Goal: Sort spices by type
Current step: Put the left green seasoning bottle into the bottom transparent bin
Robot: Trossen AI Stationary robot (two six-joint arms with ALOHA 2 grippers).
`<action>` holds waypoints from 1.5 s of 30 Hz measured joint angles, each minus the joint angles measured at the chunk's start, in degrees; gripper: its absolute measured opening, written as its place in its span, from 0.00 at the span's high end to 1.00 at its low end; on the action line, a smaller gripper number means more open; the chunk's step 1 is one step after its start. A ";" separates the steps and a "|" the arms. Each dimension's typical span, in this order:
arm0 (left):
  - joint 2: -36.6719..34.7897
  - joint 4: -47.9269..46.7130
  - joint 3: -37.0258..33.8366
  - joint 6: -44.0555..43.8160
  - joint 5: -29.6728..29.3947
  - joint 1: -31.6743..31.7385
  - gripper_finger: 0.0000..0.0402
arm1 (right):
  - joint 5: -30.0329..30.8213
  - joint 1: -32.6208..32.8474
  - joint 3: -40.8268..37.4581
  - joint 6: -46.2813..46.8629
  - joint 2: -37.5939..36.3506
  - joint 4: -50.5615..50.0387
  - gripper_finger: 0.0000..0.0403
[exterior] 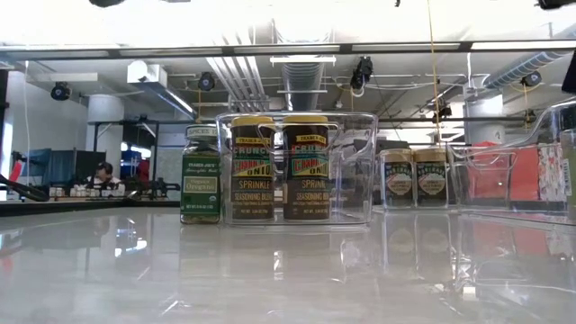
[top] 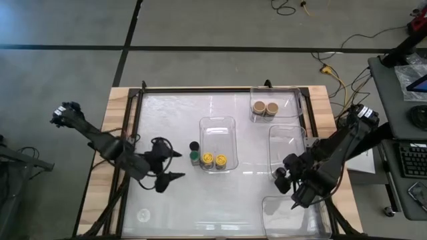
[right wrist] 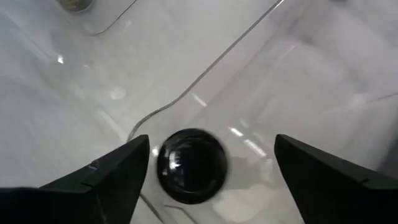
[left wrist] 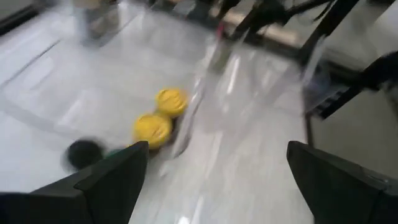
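Note:
Two yellow-lidded spice jars (top: 214, 160) stand in the middle clear tray (top: 218, 123). A green-lidded jar (top: 194, 158) and a black-lidded jar (top: 194, 146) stand on the table just left of it. Two tan-lidded jars (top: 265, 107) stand in the far tray (top: 293, 93). My left gripper (top: 175, 165) hovers open left of the green jar, with nothing between its fingers (left wrist: 112, 180). My right gripper (right wrist: 211, 140) is open above another black-lidded jar (right wrist: 191, 166), which stands upright just inside a clear tray's rounded corner (right wrist: 155, 115); the fingers stand on either side without touching it.
A clear tray (top: 288, 150) lies at the right and another (top: 293, 213) at the near right corner. A dark frame (top: 200, 90) borders the glossy table. The near left part of the table holds nothing but a small mark (top: 143, 215).

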 joint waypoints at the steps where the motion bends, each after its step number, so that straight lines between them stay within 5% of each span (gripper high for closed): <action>1: 0.04 -5.38 2.22 -1.91 0.32 -0.09 0.09 | 0.01 0.00 1.01 -0.40 0.00 -1.88 0.16; 6: 0.17 -34.38 9.25 -18.49 8.11 -0.07 0.09 | 0.75 0.00 6.33 -2.78 -0.01 -9.69 0.13; 10: 0.20 -47.36 10.05 -23.50 15.33 -0.07 0.09 | 4.91 -0.12 9.57 -4.71 -0.04 -11.29 0.14; 21: 2.71 -51.45 0.46 0.19 29.53 3.73 0.09 | 10.11 -4.07 14.32 -13.31 -0.04 -10.14 0.14; 27: 2.44 -51.83 -1.01 10.20 36.56 12.92 0.09 | 10.15 -5.26 18.70 -18.84 0.76 -9.94 0.13; 34: 7.81 -55.95 -5.99 21.25 37.60 21.14 0.09 | 10.03 -5.99 20.60 -20.81 1.57 -9.84 0.13; 45: 16.40 -55.79 -12.98 30.12 36.90 21.68 0.09 | 9.08 -5.99 20.65 -20.27 1.64 -8.61 0.14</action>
